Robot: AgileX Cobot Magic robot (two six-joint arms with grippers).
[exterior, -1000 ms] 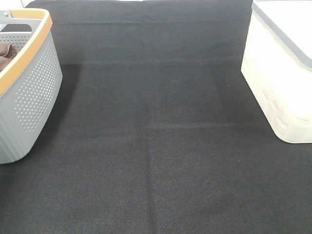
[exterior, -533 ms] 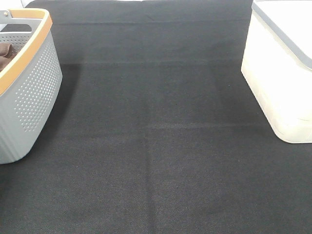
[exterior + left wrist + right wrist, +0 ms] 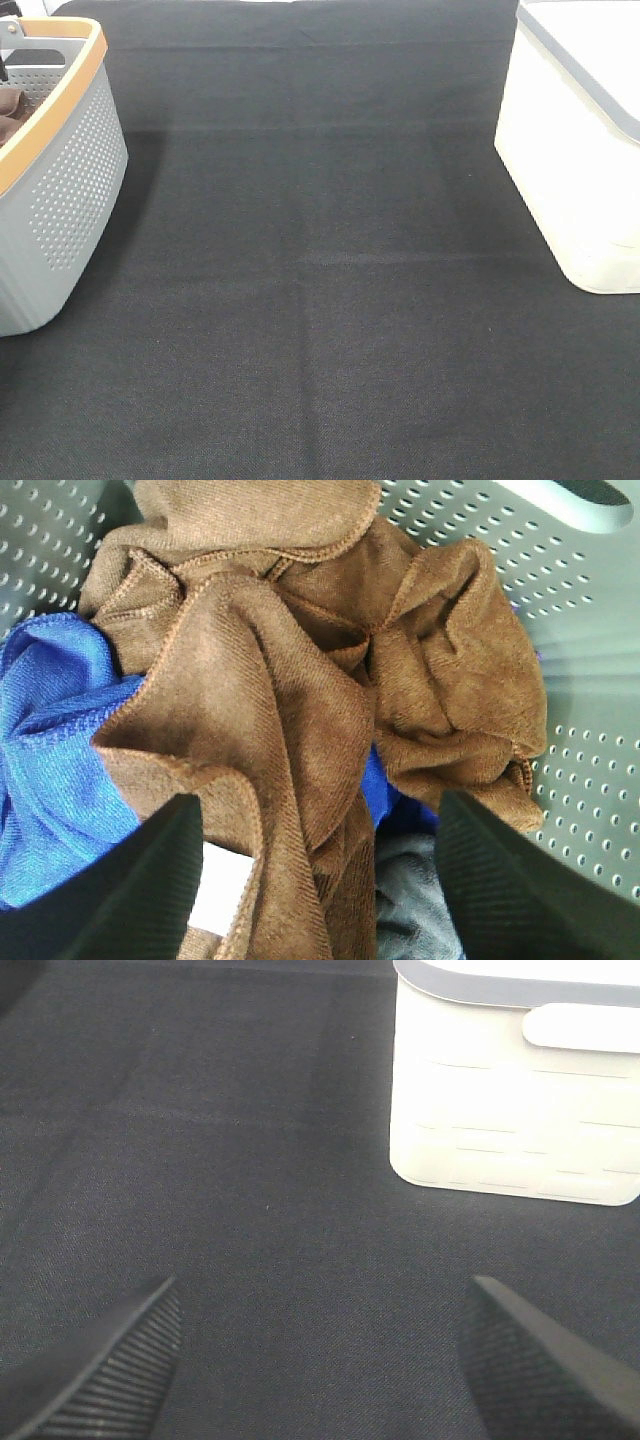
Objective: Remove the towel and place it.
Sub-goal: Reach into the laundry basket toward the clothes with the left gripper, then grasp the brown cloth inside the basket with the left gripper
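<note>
We have the left end effector spread wide and grasping nothing, poised inside the grey perforated plastic basket with the orange rim, straddling the square reddish-brown microfibre towel. The towel lies crumpled on top of the pile in the basket. Its stitched hem loops across the folds and its small white tag shows at the near corner. A bright blue cloth and a grey cloth lie beneath it. A second brown fold bunches alongside; we cannot tell whether it is part of the same piece.

We judge the step in hand to be the grasp. We should pinch only the raised ridge near the tag, shallow enough to miss the blue layer, then lift straight up until the hem clears the rim. The right end effector hangs released over the black fabric-covered table, near the white lidded plastic box, so it is free to help spread the towel once it is out.
</note>
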